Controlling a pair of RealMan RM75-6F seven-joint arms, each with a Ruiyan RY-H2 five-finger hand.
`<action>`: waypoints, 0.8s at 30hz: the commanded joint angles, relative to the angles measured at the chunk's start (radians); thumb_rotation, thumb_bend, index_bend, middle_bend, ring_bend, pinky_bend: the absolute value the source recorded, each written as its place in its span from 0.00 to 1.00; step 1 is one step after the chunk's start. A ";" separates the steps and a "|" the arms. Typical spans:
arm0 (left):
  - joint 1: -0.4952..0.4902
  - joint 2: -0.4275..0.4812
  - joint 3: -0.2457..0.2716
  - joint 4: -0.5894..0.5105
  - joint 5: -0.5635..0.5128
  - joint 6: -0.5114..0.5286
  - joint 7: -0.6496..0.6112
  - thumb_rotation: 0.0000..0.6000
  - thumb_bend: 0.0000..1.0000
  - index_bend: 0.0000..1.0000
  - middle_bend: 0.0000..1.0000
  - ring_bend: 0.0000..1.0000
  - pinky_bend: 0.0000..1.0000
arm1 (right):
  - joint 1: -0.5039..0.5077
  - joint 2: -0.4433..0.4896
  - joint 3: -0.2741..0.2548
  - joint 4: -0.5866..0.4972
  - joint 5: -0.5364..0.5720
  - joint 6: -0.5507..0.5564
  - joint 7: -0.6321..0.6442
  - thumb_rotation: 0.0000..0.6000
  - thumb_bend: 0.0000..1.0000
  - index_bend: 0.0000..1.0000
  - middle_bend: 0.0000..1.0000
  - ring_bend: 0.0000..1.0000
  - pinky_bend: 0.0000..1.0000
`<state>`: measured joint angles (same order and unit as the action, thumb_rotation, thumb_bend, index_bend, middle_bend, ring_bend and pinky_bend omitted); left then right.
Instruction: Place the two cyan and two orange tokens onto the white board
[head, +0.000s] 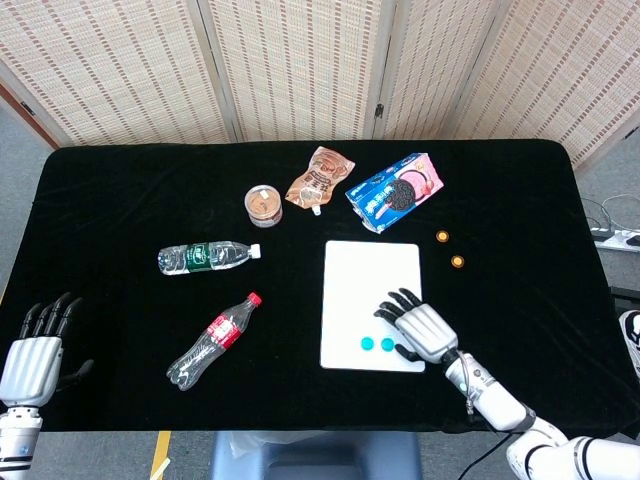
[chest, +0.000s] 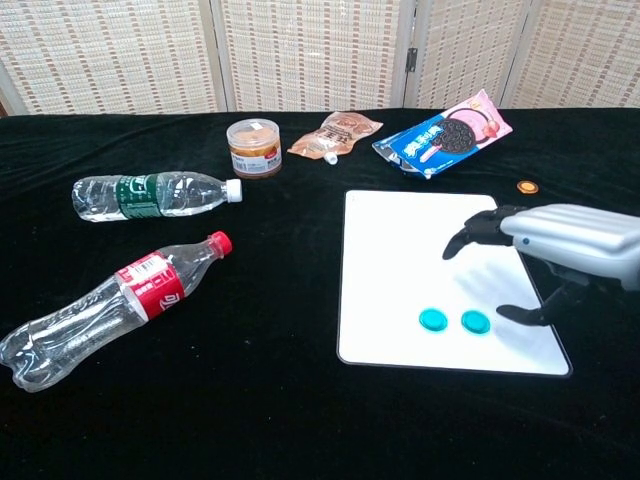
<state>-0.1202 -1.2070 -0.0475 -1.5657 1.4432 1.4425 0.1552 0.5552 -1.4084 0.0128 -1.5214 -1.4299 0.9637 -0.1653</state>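
Lowest in the head view, at the left edge, we see the silver left hand (head: 32, 355) with fingers spread, holding nothing. Low right of centre, the silver right hand (chest: 560, 245) hovers over the flat white rectangular board (chest: 415, 240), fingers apart and empty. Two round cyan tokens (chest: 433, 320) (chest: 474, 322) lie side by side near the board's lower edge, just left of that hand. Higher and to the right, two small round orange tokens (head: 457, 261) (head: 442, 236) sit on the black counter (head: 120, 200), off the board.
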 joint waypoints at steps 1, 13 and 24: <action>-0.002 0.000 -0.001 0.000 0.000 -0.003 0.001 1.00 0.25 0.08 0.06 0.12 0.00 | -0.029 0.027 0.046 0.039 0.068 0.041 0.038 1.00 0.43 0.25 0.19 0.05 0.00; -0.017 0.000 -0.006 -0.028 0.007 -0.011 0.032 1.00 0.25 0.08 0.06 0.12 0.00 | 0.005 -0.003 0.123 0.250 0.274 -0.088 0.060 1.00 0.43 0.39 0.20 0.05 0.00; -0.018 0.011 -0.005 -0.053 0.001 -0.011 0.051 1.00 0.25 0.08 0.06 0.12 0.00 | 0.081 -0.096 0.185 0.486 0.388 -0.213 0.063 1.00 0.44 0.41 0.20 0.05 0.00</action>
<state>-0.1378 -1.1957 -0.0529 -1.6185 1.4441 1.4314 0.2061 0.6181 -1.4861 0.1860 -1.0654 -1.0615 0.7748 -0.0976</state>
